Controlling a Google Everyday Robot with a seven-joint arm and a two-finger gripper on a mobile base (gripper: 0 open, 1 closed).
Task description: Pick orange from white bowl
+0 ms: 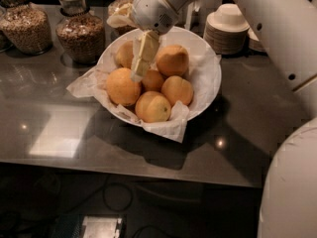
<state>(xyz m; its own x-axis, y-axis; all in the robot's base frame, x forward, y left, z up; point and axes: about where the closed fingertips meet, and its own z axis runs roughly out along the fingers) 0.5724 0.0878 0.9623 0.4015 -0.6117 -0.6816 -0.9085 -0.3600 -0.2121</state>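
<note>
poised with the gripper low over the white bowl, beside the orange at left, claw wide open, yet to lift it out.

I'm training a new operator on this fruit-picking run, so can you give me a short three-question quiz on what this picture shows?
1. True or false: the gripper hangs over the bare counter, off to the side of the bowl.
2. How many oranges lie in the bowl? A. four B. six C. eight
3. What stands on the counter to the left of the bowl?

Key
1. False: the gripper is above the oranges, inside the bowl's rim.
2. B
3. Filled glass jars.
</note>
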